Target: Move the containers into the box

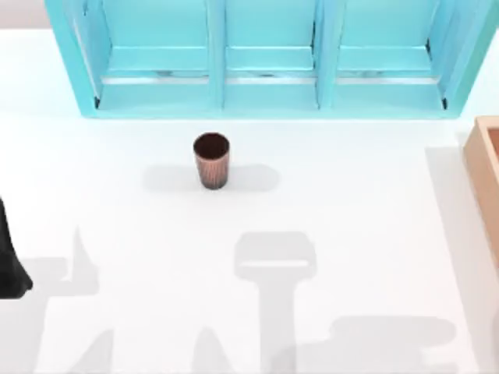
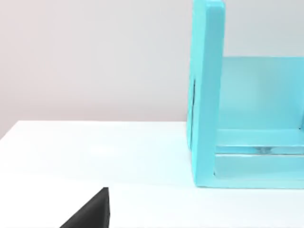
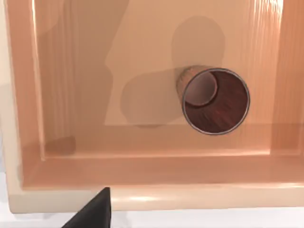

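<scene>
A: So, from the top view, what is cut off or hidden?

B: Most of the box (image 1: 485, 175); just a tan corner shows, to the right of the turquoise shelf unit (image 1: 269, 58) and a little nearer the camera. A dark part of the left arm (image 1: 9, 261) sits at the left edge, well away from the shelf unit. Grey shadows lie across the white tabletop (image 1: 140, 234).

A: And the cup?

B: One cup (image 1: 210, 160) stands upright just in front of the shelf unit's left divider, apart from it: copper-brown, ribbed sides, dark inside.

A: Left wrist view?

B: A black sliver of the left hand (image 2: 90, 211) shows low in the picture, with the shelf unit's end wall (image 2: 206, 95) beyond it. I cannot tell how far that hand is open; it touches nothing I can see.

A: Right wrist view?

B: It looks down into the box (image 3: 142, 197). A second cup (image 3: 216, 100) stands upright on the box floor, clear of the walls. One dark fingertip of the right hand (image 3: 92, 211) shows over the near rim; its opening I cannot tell.
</scene>
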